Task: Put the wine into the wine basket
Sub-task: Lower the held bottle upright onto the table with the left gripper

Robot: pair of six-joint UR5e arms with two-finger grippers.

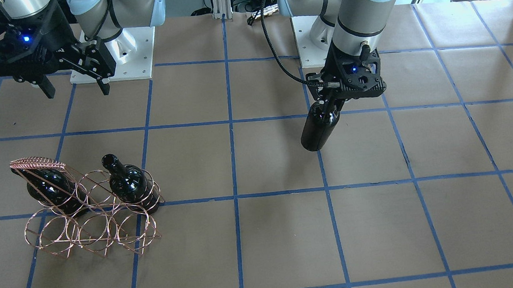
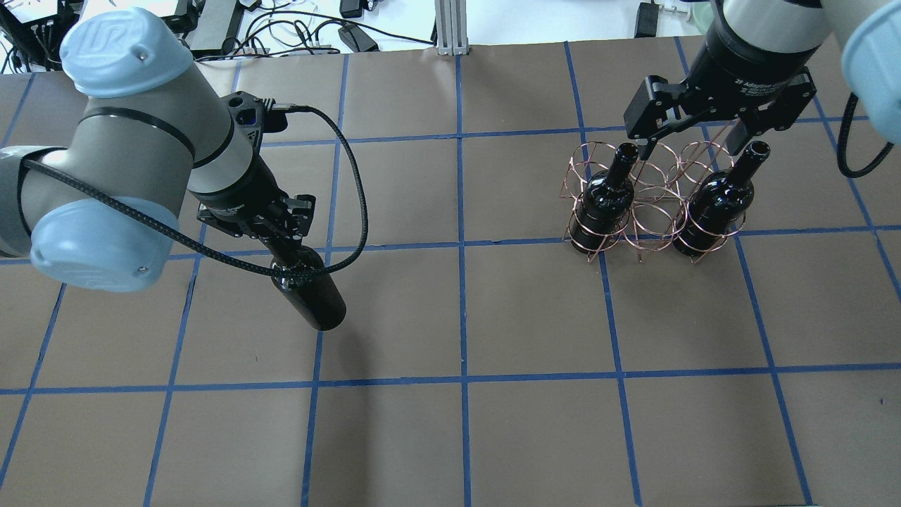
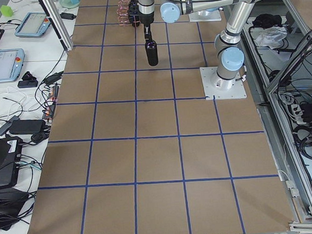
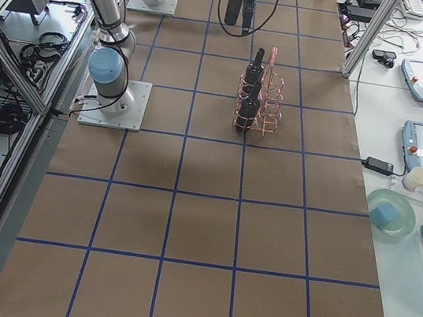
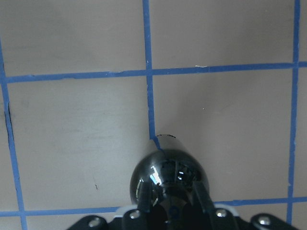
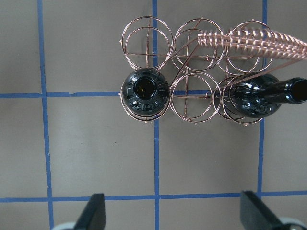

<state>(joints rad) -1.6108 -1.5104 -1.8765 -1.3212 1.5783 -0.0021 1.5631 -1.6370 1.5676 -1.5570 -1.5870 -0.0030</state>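
Observation:
My left gripper is shut on the neck of a glossy black wine bottle and holds it upright above the table, left of centre. The bottle also shows in the front view and the left wrist view. The copper wire wine basket stands on the right. Two look-alike bottles stand in the end slots of its near row. The middle slot and the far row are empty in the right wrist view. My right gripper is open, hovering above the basket.
Brown paper with a blue tape grid covers the table. The basket's coiled handle runs over the rings. Arm bases stand at the robot side. Cables and devices lie past the far edge.

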